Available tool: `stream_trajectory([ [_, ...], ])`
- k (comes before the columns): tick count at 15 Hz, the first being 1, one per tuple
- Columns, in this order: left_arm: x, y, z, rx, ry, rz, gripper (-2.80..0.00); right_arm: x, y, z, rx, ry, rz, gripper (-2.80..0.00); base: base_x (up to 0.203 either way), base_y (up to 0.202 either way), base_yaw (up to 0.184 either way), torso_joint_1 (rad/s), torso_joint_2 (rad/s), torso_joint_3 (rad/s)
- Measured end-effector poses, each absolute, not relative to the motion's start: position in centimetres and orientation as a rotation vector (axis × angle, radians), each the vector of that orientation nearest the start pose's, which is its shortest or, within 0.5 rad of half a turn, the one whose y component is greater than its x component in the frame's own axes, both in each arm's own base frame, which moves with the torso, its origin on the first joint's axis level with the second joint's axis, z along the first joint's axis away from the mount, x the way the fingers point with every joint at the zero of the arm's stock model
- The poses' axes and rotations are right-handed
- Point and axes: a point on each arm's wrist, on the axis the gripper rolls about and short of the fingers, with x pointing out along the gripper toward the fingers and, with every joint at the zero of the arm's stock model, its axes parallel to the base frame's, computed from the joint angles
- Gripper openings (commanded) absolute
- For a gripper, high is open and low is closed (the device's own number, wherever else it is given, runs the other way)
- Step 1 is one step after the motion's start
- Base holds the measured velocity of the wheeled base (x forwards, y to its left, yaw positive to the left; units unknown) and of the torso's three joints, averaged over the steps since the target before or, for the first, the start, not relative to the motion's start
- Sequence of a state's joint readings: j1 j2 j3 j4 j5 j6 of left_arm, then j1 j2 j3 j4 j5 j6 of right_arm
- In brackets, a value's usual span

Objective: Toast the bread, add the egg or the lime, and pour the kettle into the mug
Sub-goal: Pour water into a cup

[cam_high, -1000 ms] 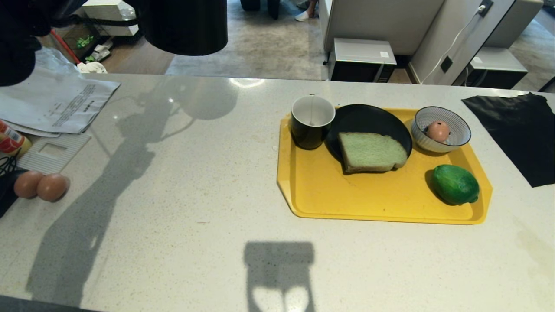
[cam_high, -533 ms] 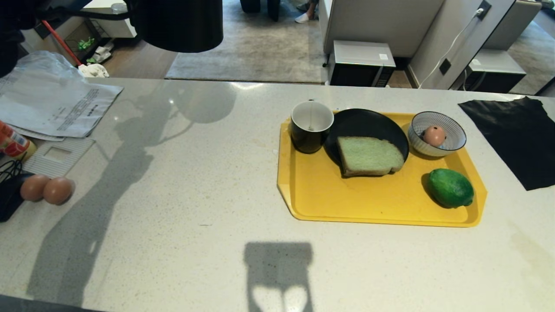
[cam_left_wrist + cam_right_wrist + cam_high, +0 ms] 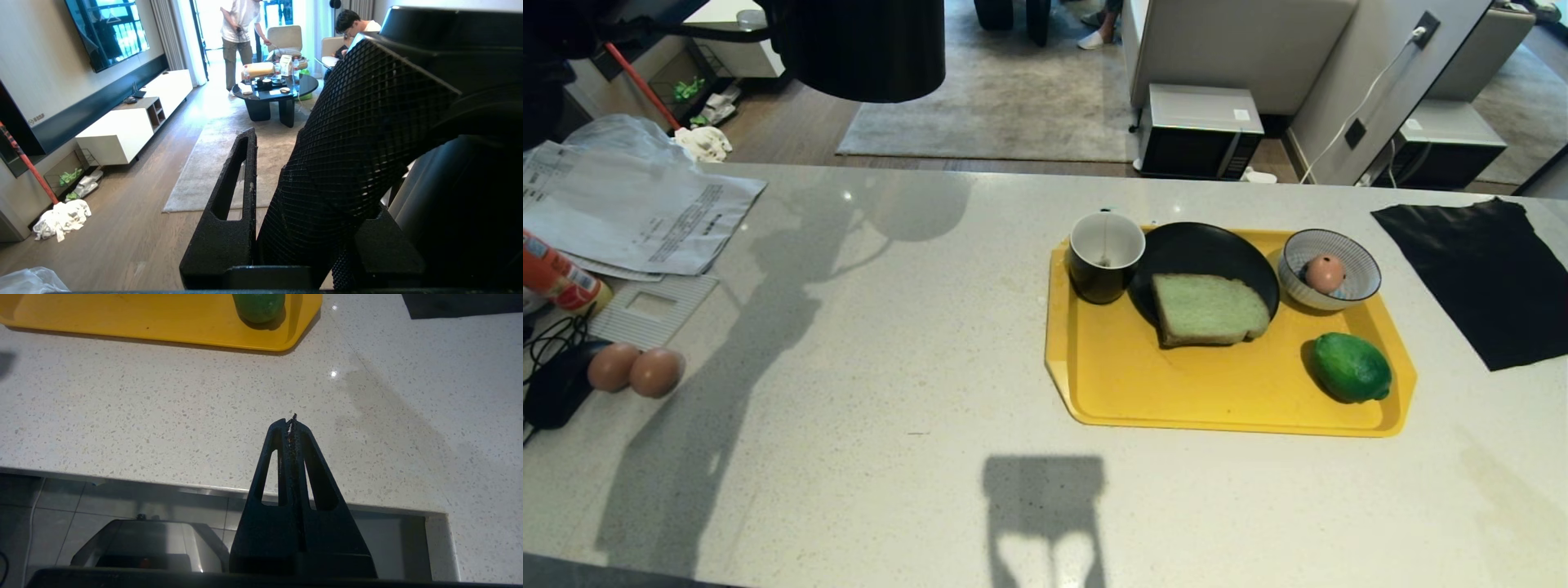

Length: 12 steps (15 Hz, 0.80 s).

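The left gripper (image 3: 286, 196) is holding the kettle (image 3: 862, 49) up in the air at the far left, above and beyond the far edge of the white counter (image 3: 866, 343). Its fingers (image 3: 229, 212) are clamping the kettle's ribbed black handle (image 3: 359, 134), with the dark body of the kettle swelling just beside them. Only the round black base of the kettle is showing from the head camera, and it is throwing a long shadow across the left half of the counter.

The yellow tray (image 3: 1225, 400) is sitting on the right half of the counter. At its far left corner the mug (image 3: 1104, 256) is standing upright, white inside, touching the black plate (image 3: 1209, 249) to its right. The bread (image 3: 1209, 309) is lying flat on the near part of that plate, its near edge hanging over the rim towards the tray. Further right, at the tray's far right corner, a striped bowl (image 3: 1347, 257) is holding an egg (image 3: 1325, 273). The lime (image 3: 1351, 367) is resting on the tray's near right corner, well apart from the bread.

The right gripper (image 3: 291, 424) is hanging low at the near edge of the counter, in front of the tray, with its fingers pressed together and gripping nothing.

Two loose eggs (image 3: 635, 369) are lying side by side at the left edge of the counter, with papers (image 3: 637, 212) beyond them. A black cloth (image 3: 1478, 278) is lying on the far right.
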State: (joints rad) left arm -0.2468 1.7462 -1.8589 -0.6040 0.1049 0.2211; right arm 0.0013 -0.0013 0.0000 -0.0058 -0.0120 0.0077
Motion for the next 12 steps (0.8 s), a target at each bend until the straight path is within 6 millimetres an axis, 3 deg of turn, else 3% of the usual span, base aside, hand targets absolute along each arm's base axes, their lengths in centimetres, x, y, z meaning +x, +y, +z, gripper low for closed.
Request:
stream_trajectory([
  [3, 28.71, -6.99, 45.65, 0.087, -0.713, -0.057, -2.80, -2.29, -0.03, 7.61, 0.011, -0.008, -0.012, -2.80, 0.000, 0.000, 0.000, 0.139, -0.26, -0.125],
  [12, 28.24, -6.94, 45.52, 0.117, -0.645, -0.069, -2.80, -2.29, -0.04, 7.60, 0.013, -0.007, -0.016, -2.80, 0.000, 0.000, 0.000, 0.000, 0.00, 0.000],
])
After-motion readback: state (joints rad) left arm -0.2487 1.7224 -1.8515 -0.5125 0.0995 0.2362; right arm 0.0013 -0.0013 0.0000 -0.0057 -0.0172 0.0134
